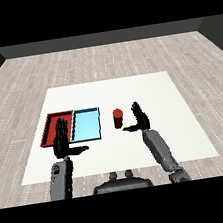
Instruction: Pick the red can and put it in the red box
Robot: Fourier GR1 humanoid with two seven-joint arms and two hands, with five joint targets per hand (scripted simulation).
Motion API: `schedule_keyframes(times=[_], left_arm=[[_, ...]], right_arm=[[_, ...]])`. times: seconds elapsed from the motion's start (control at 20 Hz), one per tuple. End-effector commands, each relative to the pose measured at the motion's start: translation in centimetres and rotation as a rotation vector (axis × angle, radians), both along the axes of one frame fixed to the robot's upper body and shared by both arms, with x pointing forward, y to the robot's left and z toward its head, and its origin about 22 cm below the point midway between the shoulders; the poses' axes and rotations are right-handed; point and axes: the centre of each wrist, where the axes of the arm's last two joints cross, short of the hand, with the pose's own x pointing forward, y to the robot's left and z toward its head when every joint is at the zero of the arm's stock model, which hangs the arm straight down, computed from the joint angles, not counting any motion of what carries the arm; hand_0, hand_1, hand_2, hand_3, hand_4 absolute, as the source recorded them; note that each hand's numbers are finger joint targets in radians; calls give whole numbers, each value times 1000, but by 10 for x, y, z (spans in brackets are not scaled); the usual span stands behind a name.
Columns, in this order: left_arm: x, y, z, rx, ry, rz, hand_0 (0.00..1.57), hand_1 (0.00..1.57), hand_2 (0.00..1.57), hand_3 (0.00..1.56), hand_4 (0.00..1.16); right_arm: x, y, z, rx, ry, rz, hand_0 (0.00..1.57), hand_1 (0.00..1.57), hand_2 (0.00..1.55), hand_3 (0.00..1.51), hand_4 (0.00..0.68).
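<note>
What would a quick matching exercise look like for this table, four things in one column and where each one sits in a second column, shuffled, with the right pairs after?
Things:
1. red can
2. red tray
3. light blue tray
4. left hand

Places:
A. farthest left on the table
B. upright on the table, just left of the right hand
C. between the red tray and the can
D. open, over the near edge of the red tray

Pairs: 1-B, 2-A, 3-C, 4-D
</note>
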Motion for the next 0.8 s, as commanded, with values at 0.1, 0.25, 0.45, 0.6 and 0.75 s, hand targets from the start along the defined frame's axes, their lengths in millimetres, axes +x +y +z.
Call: schedule_keyframes(times=[0.1, 0.25, 0.45, 0.6, 0.75], left_arm=[[-6, -12, 3, 6, -4, -22, 0, 0, 0, 0, 0], [-7, -8, -14, 13, 9, -1, 0, 0, 0, 0, 0], [-6, -4, 14, -10, 1, -2, 0, 0, 0, 0, 0], [-7, 1, 3, -8, -12, -26, 0, 0, 0, 0, 0], [-2, -10, -3, -20, -9, -20, 0, 0, 0, 0, 0]], right_arm=[[15, 26, 8, 35, 30, 0, 0, 0, 0, 0, 0], [0, 19, -7, 47, 9, 12, 0, 0, 0, 0, 0], [8, 18, -24, 72, 34, 33, 0, 0, 0, 0, 0], [30, 46, -1, 70, 32, 44, 0, 0, 0, 0, 0], [28, 44, -3, 71, 30, 32, 0, 0, 0, 0, 0]])
